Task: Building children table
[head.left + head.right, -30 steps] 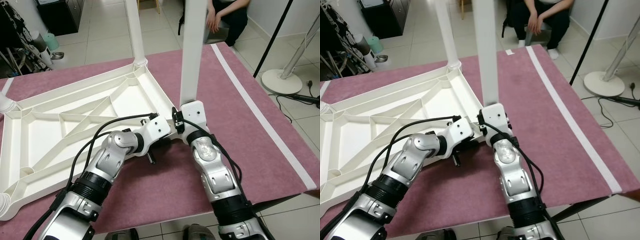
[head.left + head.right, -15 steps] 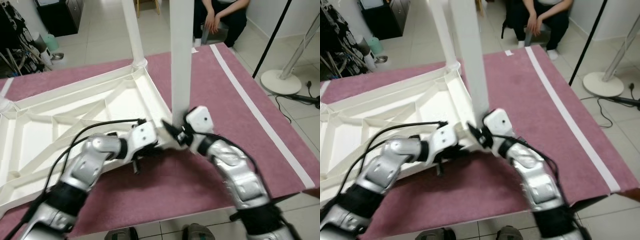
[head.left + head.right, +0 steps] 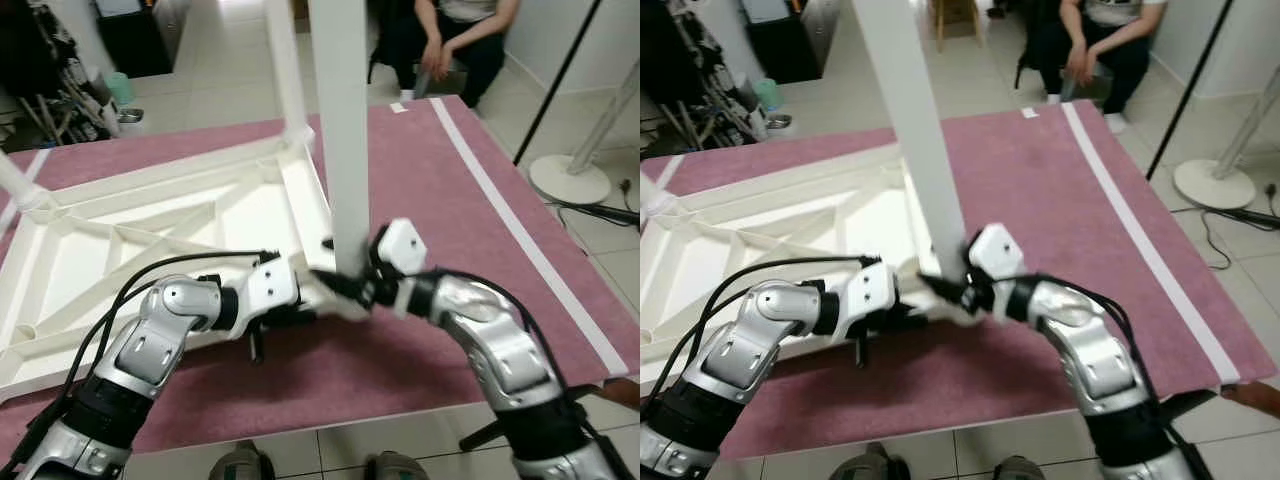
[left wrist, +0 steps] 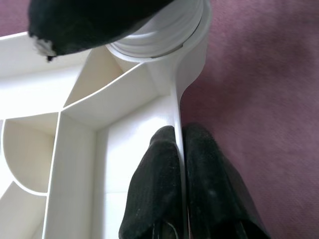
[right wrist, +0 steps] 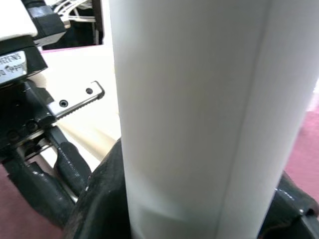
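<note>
The right gripper (image 3: 352, 285) is closed round the foot of a tall white table leg (image 3: 340, 130), its black fingers (image 5: 99, 194) wrapped on either side of the tube just above the corner socket (image 4: 157, 30). The left gripper (image 4: 179, 164) is pinched narrow on the thin side wall of the upturned white tabletop (image 3: 130, 240), one finger inside the rim, one outside, right next to that same socket. The tabletop lies underside up on the maroon-covered desk (image 3: 450, 190), reaching from the grippers toward 10 o'clock; a second leg (image 3: 285, 70) is already standing at the far corner, at 12 o'clock.

The held leg is seen leaning slightly, so cross-threading or jamming is judged the chief risk if it is turned or pressed while out of line. The thin wall could be flexed or let slip by the left pinch, allowing the tabletop to slide on the cloth. A person (image 3: 455, 40) is seated beyond the desk at 1 o'clock.
</note>
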You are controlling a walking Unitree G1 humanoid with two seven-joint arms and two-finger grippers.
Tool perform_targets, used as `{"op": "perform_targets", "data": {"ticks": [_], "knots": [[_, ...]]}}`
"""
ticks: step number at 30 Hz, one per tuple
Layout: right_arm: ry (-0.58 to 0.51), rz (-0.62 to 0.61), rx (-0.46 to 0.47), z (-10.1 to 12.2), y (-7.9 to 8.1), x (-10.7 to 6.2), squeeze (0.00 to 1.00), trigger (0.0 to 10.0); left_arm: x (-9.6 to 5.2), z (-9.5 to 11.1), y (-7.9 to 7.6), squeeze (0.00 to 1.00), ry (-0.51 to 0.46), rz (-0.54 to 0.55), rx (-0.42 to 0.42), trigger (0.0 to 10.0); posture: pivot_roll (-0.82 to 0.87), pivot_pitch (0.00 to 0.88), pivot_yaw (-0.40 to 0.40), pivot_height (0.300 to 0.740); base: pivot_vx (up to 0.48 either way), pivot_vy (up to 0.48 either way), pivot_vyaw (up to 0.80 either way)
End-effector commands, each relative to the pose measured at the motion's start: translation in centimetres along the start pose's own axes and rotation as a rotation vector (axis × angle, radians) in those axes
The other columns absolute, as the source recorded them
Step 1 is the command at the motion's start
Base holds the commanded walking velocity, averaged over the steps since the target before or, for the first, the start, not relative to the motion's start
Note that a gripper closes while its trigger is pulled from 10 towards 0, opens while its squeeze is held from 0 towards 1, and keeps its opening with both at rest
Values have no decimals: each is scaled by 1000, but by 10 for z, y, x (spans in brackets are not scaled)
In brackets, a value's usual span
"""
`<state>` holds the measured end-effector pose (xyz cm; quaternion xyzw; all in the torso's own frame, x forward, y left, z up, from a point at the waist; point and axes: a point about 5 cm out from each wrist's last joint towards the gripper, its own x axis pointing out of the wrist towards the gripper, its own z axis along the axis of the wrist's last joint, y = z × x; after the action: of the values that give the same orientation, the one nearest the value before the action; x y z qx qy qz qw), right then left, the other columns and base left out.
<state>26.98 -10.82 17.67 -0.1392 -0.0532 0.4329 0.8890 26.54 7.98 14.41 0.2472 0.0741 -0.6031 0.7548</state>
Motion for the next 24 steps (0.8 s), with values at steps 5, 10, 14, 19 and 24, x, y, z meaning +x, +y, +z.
{"op": "perform_targets", "data": {"ticks": [5,10,14,19,24], "knots": [[15,-127,7,-5,0,13,369,10000,3,38,6,0,-139,-1,130,0,-12,0,122,740,0,0,0],[12,-263,11,-5,-3,16,1000,10000,5,40,10,0,-143,-5,134,0,-15,0,131,740,0,0,0],[11,-342,-3,-5,-2,18,0,10000,6,41,10,0,-146,-10,136,0,-15,0,131,740,0,0,0],[78,-646,-106,-5,-12,23,0,10000,16,44,18,0,-147,26,136,0,-10,0,126,740,0,0,0],[109,-806,-71,-6,-14,27,0,10000,26,54,24,0,-178,54,138,0,-8,0,123,740,0,0,0]]}}
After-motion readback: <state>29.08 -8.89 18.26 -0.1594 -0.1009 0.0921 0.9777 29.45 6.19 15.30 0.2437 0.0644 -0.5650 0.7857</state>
